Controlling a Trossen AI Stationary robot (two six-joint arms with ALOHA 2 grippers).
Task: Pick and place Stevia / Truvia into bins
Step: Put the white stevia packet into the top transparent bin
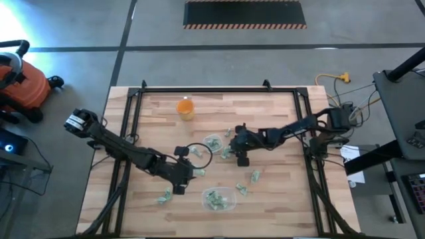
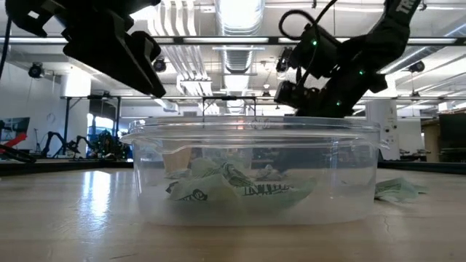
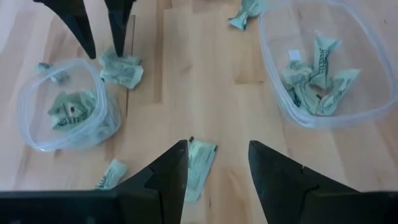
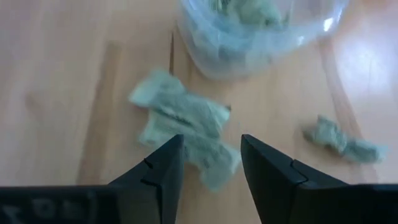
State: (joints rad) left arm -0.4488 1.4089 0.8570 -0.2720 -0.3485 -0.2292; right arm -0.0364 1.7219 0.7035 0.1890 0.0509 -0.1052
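Pale green-and-white sachets lie scattered on the wooden table, and some lie inside both bins. The round clear cup (image 1: pixel 212 143) sits mid-table; the larger clear tub (image 1: pixel 219 199) sits near the front edge. My right gripper (image 4: pixel 210 155) is open, pointing down beside the cup with its fingers either side of a crumpled sachet (image 4: pixel 186 121). I cannot tell if it touches the sachet. My left gripper (image 3: pixel 217 162) is open and raised over the table between cup (image 3: pixel 65 112) and tub (image 3: pixel 329 62). A flat sachet (image 3: pixel 200 163) lies just ahead of its fingers.
An orange cup (image 1: pixel 186 107) stands toward the far edge. Loose sachets lie right of the tub (image 1: pixel 255 176) and left of it (image 1: pixel 164 197). A black cable loop (image 1: pixel 199 154) lies by the round cup. A dark frame rail borders the tabletop (image 1: pixel 126 133).
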